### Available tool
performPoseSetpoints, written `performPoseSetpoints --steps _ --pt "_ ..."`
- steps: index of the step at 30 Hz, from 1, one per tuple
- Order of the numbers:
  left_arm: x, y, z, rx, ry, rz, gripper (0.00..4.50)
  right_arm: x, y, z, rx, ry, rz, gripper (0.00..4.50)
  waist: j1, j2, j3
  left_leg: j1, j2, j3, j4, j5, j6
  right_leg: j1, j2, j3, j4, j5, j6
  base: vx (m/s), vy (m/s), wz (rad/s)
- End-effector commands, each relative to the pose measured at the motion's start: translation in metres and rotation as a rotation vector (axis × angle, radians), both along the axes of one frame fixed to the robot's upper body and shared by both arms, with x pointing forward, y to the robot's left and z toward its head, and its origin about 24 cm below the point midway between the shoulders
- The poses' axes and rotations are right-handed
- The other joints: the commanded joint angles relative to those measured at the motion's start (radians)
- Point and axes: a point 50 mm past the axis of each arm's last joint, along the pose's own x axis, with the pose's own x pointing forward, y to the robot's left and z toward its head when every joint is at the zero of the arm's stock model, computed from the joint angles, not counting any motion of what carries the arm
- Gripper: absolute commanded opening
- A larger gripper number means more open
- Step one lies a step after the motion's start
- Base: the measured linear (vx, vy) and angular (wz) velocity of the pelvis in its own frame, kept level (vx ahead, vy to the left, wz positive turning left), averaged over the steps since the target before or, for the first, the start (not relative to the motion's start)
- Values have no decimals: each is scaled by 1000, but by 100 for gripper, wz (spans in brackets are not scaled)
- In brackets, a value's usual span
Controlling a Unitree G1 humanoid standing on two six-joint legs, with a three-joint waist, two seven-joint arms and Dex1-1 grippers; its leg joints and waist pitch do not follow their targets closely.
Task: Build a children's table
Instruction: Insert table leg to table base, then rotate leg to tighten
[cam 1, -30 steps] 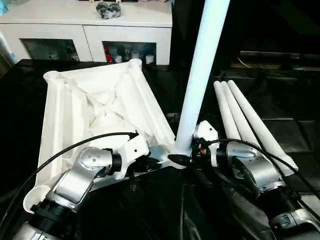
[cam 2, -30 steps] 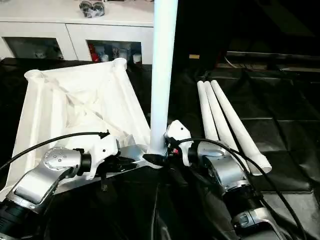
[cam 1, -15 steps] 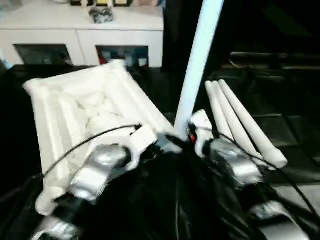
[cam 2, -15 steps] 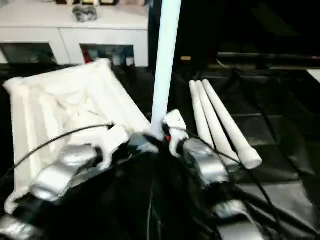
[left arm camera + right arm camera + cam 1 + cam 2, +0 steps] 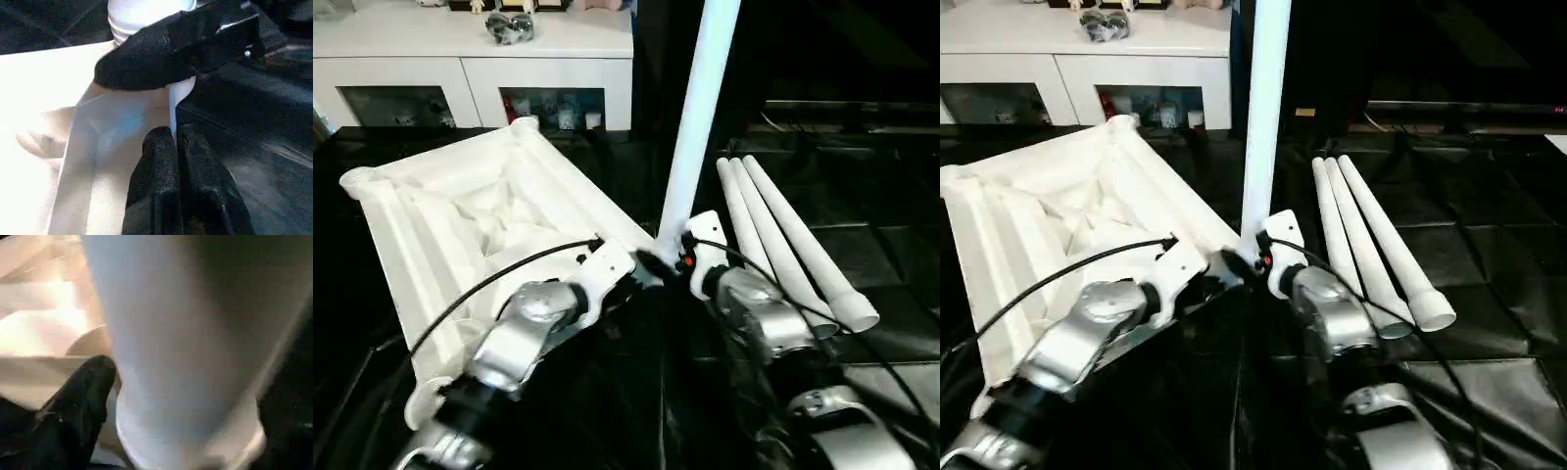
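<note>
The children's table tabletop (image 5: 480,215) lies upside down on the black sheet, ribbed underside up. One white leg (image 5: 700,117) stands upright in its near right corner socket. Three more legs (image 5: 783,245) lie side by side to the right. My left gripper (image 5: 641,264) is at that corner, shut on the thin rim of the tabletop (image 5: 122,122); its fingers (image 5: 156,161) pinch the edge. My right gripper (image 5: 677,257) sits at the base of the upright leg (image 5: 186,333), right beside the socket.
A white glass-doored cabinet (image 5: 470,59) stands behind the tabletop with small items (image 5: 509,27) on top. Black sheeting (image 5: 871,215) covers the ground around the parts. Cables run along both silver forearms.
The head camera has shifted and tilted. The leg stays upright in the corner socket with both grippers at that corner. Against the lying legs, the tabletop seems turned a little.
</note>
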Motion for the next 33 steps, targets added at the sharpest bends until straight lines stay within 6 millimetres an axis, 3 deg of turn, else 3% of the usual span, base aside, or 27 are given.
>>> performPoseSetpoints --steps 1,9,10,12,20,24,28,33 --pt "-6 -11 11 -81 -37 -115 0 -6 3 1 -14 -6 116 389 7 -6 -60 4 38 -10 -65 -145 57 53 -65 31 -72 -54 -248 0 0 0" --pt "-17 6 13 -98 11 -235 0 -18 -15 10 -38 -28 330 389 13 -8 -57 7 42 -8 -66 -155 69 48 -66 33 -75 -90 -251 0 0 0" --pt "-19 9 13 -92 17 -257 0 -19 -17 11 -39 -25 359 361 15 -8 -57 7 42 -8 -66 -151 69 47 -66 33 -74 -89 -251 0 0 0" --pt "-21 15 13 -83 38 -298 0 -23 -21 12 -41 -19 414 361 18 -8 -57 8 41 -9 -67 -155 71 48 -66 32 -75 -102 -248 0 0 0" --pt "-23 28 14 -59 84 -360 0 -33 -24 12 -51 5 522 286 23 -6 -58 10 43 -9 -68 -149 63 46 -65 32 -70 -66 -262 0 0 0" --pt "-22 31 13 -44 93 -364 0 -38 -22 9 -51 25 552 277 24 -6 -57 10 43 -8 -68 -149 61 47 -65 32 -70 -73 -257 0 0 0" --pt "-18 31 12 -41 78 -329 0 -38 -19 5 -52 35 528 276 25 -7 -56 10 42 -9 -69 -158 51 46 -66 32 -72 -92 -254 0 0 0" --pt "-3 22 11 -48 16 -152 0 -19 -6 -8 -75 33 220 276 15 -9 -52 10 40 -11 -74 -198 10 44 -68 34 -80 -195 -230 0 0 0"
